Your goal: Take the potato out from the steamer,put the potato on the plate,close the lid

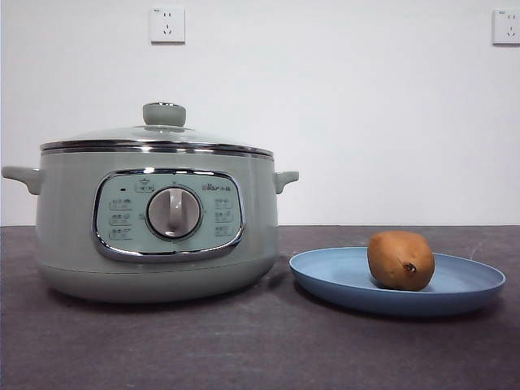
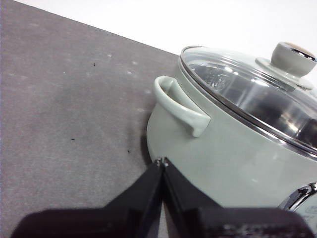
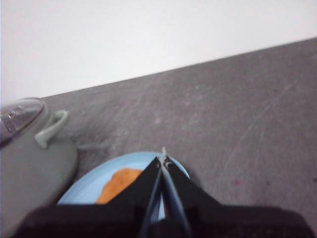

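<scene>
Now the oval brown potato with its small dark spot lies on the wide, shallow light-blue plate, toward the middle of it and resting on the plate's floor. That plate sits on the dark grey surface just beside the large round sage-green electric steamer, near it but not touching so far as the front view shows. The domed glass lid with its chrome rim and pale green knob is seated on the steamer's rim, closing it.

From the left wrist view, the left hand is empty, its two black jaws pressed together, and it hangs near the steamer's wall below one of the small side handles. From the right wrist view, the right hand is likewise empty with its jaws closed tip to tip, poised in front of the plate, the potato showing partly behind its jaws. Neither hand appears in the front view.
</scene>
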{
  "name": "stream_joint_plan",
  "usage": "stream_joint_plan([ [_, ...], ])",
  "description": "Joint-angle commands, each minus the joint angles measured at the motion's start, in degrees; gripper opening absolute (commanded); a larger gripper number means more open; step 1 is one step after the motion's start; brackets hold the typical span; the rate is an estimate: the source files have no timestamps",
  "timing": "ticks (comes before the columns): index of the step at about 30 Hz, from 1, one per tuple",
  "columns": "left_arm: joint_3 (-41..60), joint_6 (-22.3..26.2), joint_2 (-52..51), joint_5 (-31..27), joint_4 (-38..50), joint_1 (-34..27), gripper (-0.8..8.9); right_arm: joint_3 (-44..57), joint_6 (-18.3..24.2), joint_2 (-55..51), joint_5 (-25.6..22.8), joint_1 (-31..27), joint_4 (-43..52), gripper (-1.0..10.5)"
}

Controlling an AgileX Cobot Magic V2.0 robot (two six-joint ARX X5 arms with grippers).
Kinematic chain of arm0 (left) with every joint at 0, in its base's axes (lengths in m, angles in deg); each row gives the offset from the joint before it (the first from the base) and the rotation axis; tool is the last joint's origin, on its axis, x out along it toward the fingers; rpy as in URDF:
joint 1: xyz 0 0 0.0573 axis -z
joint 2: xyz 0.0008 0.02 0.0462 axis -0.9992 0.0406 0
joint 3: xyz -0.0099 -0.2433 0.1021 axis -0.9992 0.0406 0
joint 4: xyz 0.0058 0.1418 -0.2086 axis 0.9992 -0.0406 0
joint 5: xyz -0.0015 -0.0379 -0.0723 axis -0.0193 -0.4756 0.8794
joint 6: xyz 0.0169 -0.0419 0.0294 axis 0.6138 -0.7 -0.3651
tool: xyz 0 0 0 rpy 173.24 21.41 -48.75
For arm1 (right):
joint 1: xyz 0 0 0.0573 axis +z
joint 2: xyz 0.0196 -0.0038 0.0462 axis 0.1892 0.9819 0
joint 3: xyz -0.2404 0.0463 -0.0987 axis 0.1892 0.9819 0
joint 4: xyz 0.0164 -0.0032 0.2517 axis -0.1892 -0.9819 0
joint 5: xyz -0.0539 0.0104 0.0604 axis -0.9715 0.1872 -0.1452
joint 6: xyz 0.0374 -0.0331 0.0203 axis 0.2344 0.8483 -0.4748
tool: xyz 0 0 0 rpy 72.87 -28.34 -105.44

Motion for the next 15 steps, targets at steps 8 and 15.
stream_joint_plan([
  [8, 0.8, -0.1, -0.1, -0.3, 0.0, -0.2, -0.03, 4.5, -0.8, -8.7, 0.0, 0.1, -4.1, 0.0],
  [15, 0.8, -0.1, -0.1, -0.3, 0.0, -0.2, -0.03, 4.4, -0.7, -15.0, -0.5, 0.1, -15.2, 0.0],
])
